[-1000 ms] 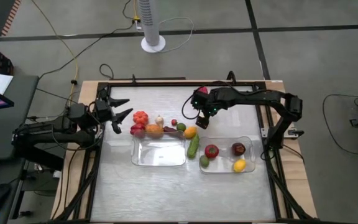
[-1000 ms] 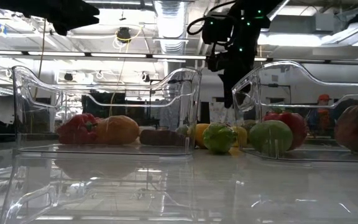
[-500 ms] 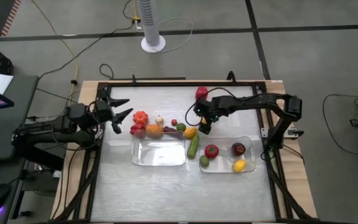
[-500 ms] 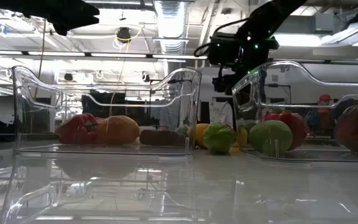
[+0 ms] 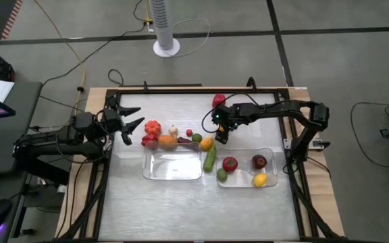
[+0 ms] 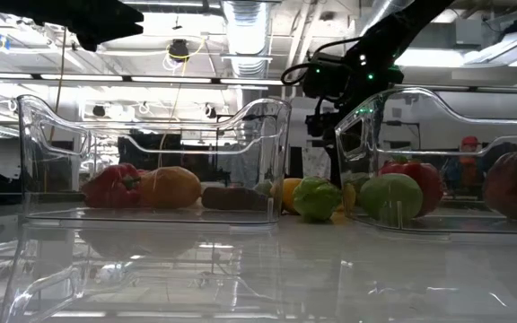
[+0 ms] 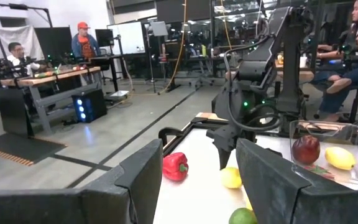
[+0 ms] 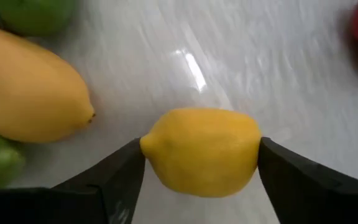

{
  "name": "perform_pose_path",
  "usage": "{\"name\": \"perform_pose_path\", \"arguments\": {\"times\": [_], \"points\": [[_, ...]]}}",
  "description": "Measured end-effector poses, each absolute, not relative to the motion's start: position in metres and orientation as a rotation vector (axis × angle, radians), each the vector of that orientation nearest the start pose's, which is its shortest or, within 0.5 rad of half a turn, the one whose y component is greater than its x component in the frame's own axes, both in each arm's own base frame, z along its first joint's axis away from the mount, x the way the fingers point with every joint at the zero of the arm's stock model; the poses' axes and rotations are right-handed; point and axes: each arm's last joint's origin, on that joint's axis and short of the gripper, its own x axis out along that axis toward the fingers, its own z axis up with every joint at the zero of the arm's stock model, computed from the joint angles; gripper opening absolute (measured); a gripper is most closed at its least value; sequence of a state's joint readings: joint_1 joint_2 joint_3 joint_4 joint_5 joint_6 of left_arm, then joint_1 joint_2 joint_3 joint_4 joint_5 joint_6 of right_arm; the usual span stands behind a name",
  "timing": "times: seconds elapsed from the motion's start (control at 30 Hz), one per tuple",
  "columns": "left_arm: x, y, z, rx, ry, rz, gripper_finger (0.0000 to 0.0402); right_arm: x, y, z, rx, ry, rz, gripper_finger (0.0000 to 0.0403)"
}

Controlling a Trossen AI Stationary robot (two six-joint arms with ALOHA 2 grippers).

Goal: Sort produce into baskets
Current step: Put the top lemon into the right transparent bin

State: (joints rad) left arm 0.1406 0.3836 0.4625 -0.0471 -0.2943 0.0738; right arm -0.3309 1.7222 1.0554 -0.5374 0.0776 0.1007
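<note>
My right gripper [image 5: 219,137] is open and points down over a yellow lemon [image 8: 201,152] on the table, one finger at each of its ends. It also shows in the left wrist view [image 7: 224,149] above the lemon [image 7: 231,177]. Two clear baskets stand near: the left one [image 5: 155,174] is empty. The right one [image 5: 244,152] holds a red tomato [image 5: 229,163], a dark apple [image 5: 258,160], a lemon [image 5: 260,179] and a green piece [image 5: 221,175]. My left gripper [image 5: 132,124] waits open at the table's left. My right gripper comes at the lemon from above, pointing down, its fingers [image 8: 120,177] beside the lemon's two pointed ends [image 8: 146,146]. The lemon lies on the table. I cannot tell whether the fingers touch it.
A row of produce lies behind the left basket: red pepper [image 5: 152,127], orange piece [image 5: 167,141], white bulb [image 5: 173,129], lime [image 5: 196,138], yellow-orange piece [image 5: 206,143]. A cucumber [image 5: 211,158] lies between the baskets. A red pepper [image 5: 219,100] lies at the far side.
My right gripper has gone down and a little toward the table's near edge, onto the lemon, and has uncovered the far red pepper. My left gripper has kept still.
</note>
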Motion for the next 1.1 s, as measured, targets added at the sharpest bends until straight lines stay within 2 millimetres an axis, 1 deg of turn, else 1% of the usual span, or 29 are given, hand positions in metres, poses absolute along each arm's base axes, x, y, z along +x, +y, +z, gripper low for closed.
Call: {"name": "perform_pose_path", "arguments": {"times": [0.1,0.27,0.37,0.47,0.63,0.73,0.77,0.83,0.97,1.1], "points": [[0.108,0.024,0.284,0.071,-0.015,0.436,0.0192,0.306,-0.108,0.17,0.235,1.183,-0.417,0.0295],[0.108,0.024,0.284,0.071,-0.016,0.436,0.0192,0.306,-0.107,0.17,0.235,1.187,-0.415,0.0289],[0.108,0.024,0.284,0.071,-0.015,0.436,0.0192,0.307,-0.106,0.18,0.234,1.235,-0.406,0.0288],[0.108,0.024,0.284,0.071,-0.015,0.436,0.0192,0.312,-0.104,0.206,0.221,1.29,-0.387,0.0287],[0.108,0.024,0.284,0.071,-0.016,0.436,0.0192,0.318,-0.092,0.266,0.221,1.355,-0.373,0.0287],[0.108,0.024,0.284,0.071,-0.011,0.436,0.0192,0.317,-0.076,0.296,0.26,1.387,-0.38,0.0286],[0.108,0.024,0.284,0.072,-0.007,0.436,0.0192,0.316,-0.069,0.302,0.277,1.4,-0.375,0.0286],[0.108,0.024,0.283,0.072,-0.004,0.435,0.0192,0.314,-0.054,0.308,0.299,1.435,-0.352,0.0286],[0.108,0.024,0.283,0.071,-0.001,0.436,0.0192,0.31,-0.016,0.305,0.331,1.542,-0.297,0.0286],[0.108,0.024,0.283,0.063,-0.007,0.435,0.0192,0.307,0.021,0.294,0.299,1.58,-0.284,0.0286]]}}
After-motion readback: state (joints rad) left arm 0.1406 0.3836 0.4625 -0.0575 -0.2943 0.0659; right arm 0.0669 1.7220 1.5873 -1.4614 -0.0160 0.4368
